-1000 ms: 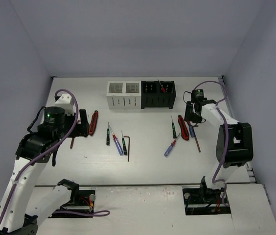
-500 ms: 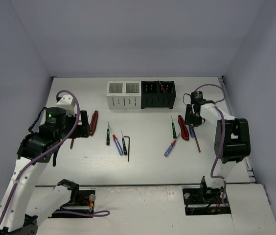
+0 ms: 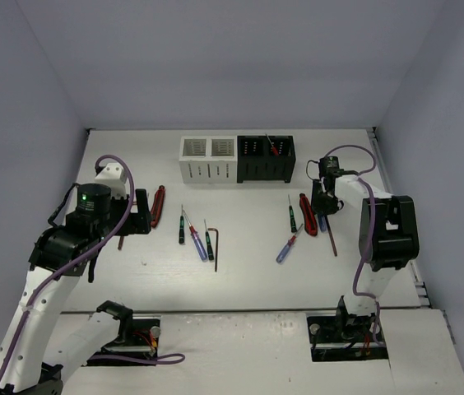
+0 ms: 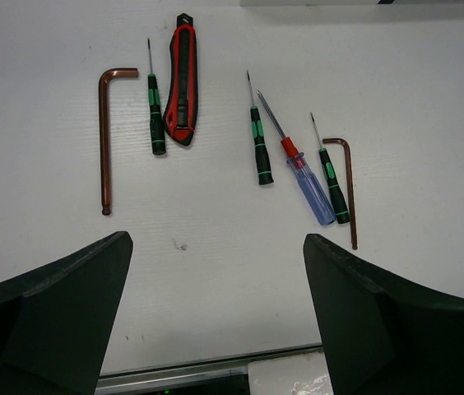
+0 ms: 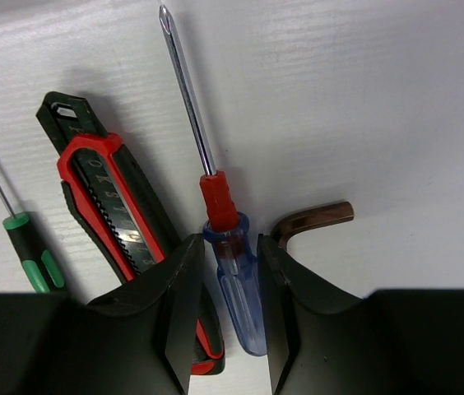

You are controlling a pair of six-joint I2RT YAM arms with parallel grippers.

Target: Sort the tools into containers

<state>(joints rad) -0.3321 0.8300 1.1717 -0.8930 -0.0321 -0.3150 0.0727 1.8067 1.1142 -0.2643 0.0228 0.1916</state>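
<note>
My right gripper is down at the table, its jaws closed narrowly round the handle of a blue screwdriver that lies flat. A red-and-black tool lies to its left and a brown hex key to its right. My left gripper is open and empty above bare table. Beyond it lie a hex key, a green screwdriver and a red-handled tool. The white container and the black container stand at the back; a red-handled tool stands in the black one.
In mid-table lie two green screwdrivers, a blue one and a second hex key. Another blue screwdriver and a green one lie left of my right gripper. Grey walls enclose the table.
My right gripper has shifted slightly over the tools at the right as the arm folded in. My left arm has barely moved.
</note>
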